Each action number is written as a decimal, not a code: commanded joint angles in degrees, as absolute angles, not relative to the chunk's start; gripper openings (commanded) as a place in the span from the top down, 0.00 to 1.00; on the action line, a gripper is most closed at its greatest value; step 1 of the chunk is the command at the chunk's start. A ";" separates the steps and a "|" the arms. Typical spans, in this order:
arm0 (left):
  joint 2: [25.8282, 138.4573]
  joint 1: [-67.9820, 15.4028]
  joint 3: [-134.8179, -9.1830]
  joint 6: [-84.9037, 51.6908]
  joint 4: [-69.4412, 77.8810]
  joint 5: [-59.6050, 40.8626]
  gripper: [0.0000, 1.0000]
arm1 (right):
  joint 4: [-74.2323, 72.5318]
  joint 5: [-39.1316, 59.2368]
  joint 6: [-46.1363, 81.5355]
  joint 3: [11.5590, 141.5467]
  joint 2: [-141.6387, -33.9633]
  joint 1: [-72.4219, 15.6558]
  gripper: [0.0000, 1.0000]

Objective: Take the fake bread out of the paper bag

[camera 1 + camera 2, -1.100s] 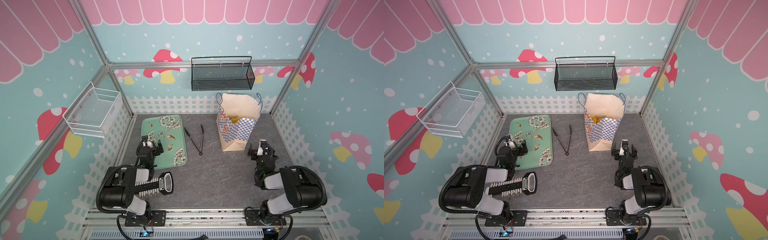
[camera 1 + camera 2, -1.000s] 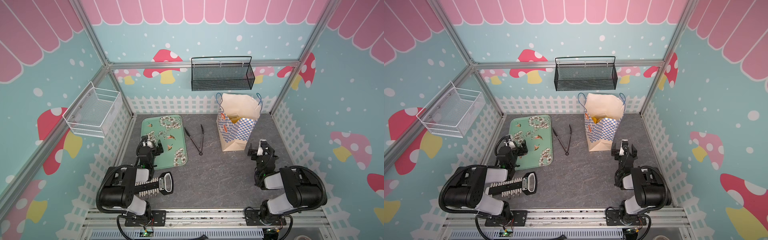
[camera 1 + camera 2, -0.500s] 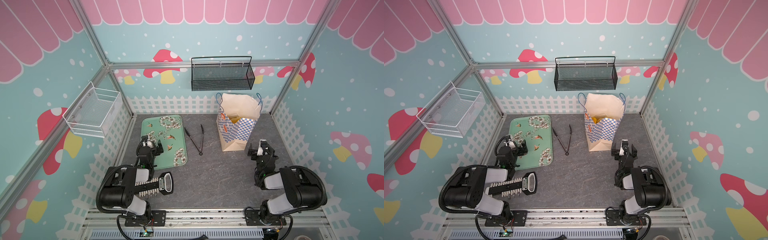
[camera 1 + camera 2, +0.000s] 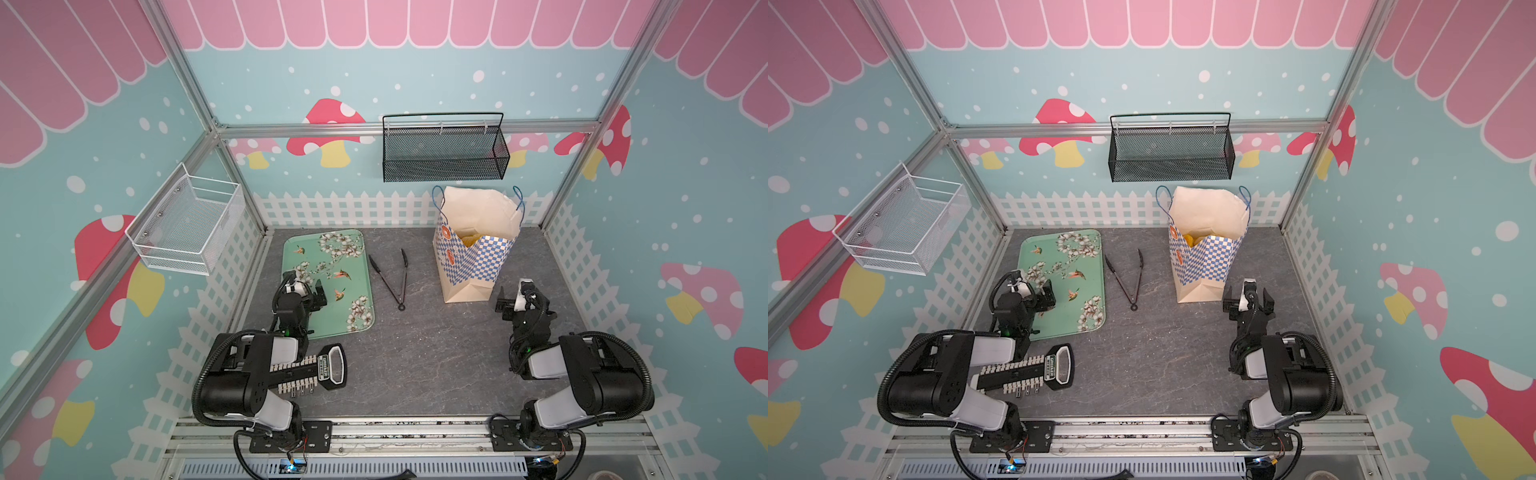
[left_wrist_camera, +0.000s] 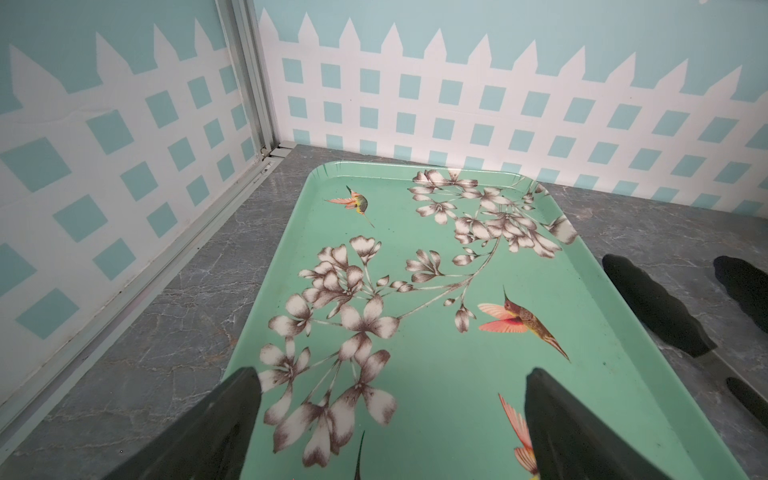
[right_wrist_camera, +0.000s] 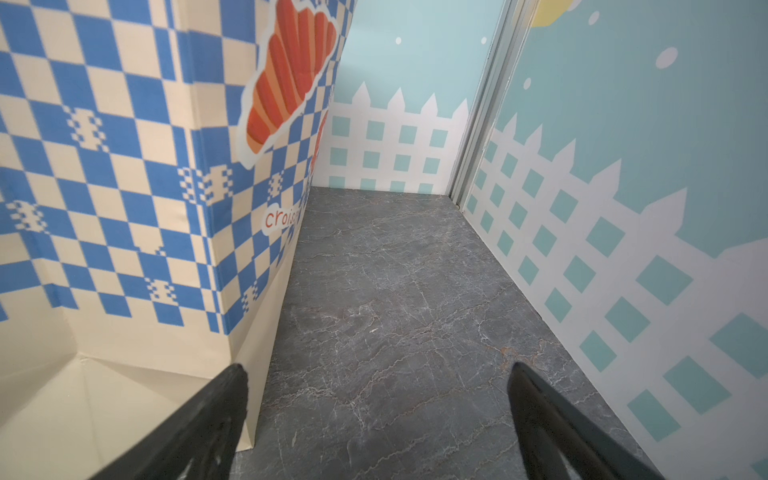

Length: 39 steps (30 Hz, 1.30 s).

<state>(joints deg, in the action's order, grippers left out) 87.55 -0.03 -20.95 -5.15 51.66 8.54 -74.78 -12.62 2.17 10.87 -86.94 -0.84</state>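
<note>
The paper bag [image 4: 473, 262] [image 4: 1204, 266] stands upright and open-topped at the back right of the grey floor, cream with a blue-and-white checkered band. Only a small yellow patch of the fake bread [image 4: 469, 240] [image 4: 1190, 239] shows inside its mouth. My right gripper [image 4: 521, 305] [image 4: 1248, 301] [image 6: 377, 369] sits low just right of the bag's base, open and empty, with one finger close to the bag [image 6: 124, 187]. Over the near part of the green tray [image 4: 353, 266] [image 5: 457, 395], my left gripper [image 4: 303, 291] [image 4: 1030, 291] [image 5: 392, 374] is also open and empty.
Black tongs [image 4: 392, 274] [image 4: 1127, 274] [image 5: 656, 307] lie between tray and bag. A black wire-mesh basket [image 4: 444, 151] hangs on the back wall and a white wire basket [image 4: 187, 226] on the left wall. A black tool with white pegs [image 4: 316, 370] lies beside the left arm.
</note>
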 commanded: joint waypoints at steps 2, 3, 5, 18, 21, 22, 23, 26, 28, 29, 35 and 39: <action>87.74 -0.16 -21.62 -4.57 51.57 8.61 0.01 | -75.94 -13.15 2.32 10.90 -87.01 -0.69 0.02; 87.72 -0.17 -21.62 -4.58 51.62 8.61 0.01 | -75.92 -13.14 2.29 10.88 -86.96 -0.70 0.02; 87.72 -0.13 -21.62 -4.57 51.67 8.60 0.01 | -75.92 -13.16 2.29 10.90 -86.99 -0.70 0.02; 87.71 -0.16 -21.53 -4.64 51.68 8.61 0.01 | -75.90 -13.16 2.33 10.90 -87.08 -0.75 0.02; 87.76 -0.11 -21.62 -4.63 51.66 8.66 0.01 | -75.94 -13.12 2.37 10.90 -87.01 -0.70 0.02; 87.67 -0.14 -21.53 -4.60 51.67 8.63 0.01 | -75.94 -13.10 2.34 10.82 -86.92 -0.70 0.02; 87.63 -0.12 -21.33 -4.58 51.99 8.40 0.01 | -76.09 -13.02 2.33 10.67 -86.88 -0.70 0.02; 86.04 -0.49 -19.04 -3.84 55.25 7.80 0.01 | -74.32 -12.59 2.15 10.98 -84.72 -0.70 0.02; 82.21 -1.37 -18.22 -3.52 53.52 10.10 0.01 | -69.63 -10.94 1.45 11.63 -80.77 -0.71 0.02; 79.90 -1.59 -18.34 -3.57 51.22 11.07 0.01 | -67.42 -10.25 1.08 11.85 -78.34 -0.70 0.02; 69.92 -2.02 -23.27 -5.94 35.21 16.72 0.01 | -44.49 -8.54 4.25 19.39 -64.27 -0.70 0.02; 66.65 -2.02 -27.51 -9.51 26.53 17.94 0.01 | -22.21 -7.45 6.15 32.66 -61.99 -0.70 0.02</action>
<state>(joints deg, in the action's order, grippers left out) 68.38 -1.76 -24.82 -5.89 35.81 15.07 -41.30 -9.21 4.05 25.65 -63.11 -0.82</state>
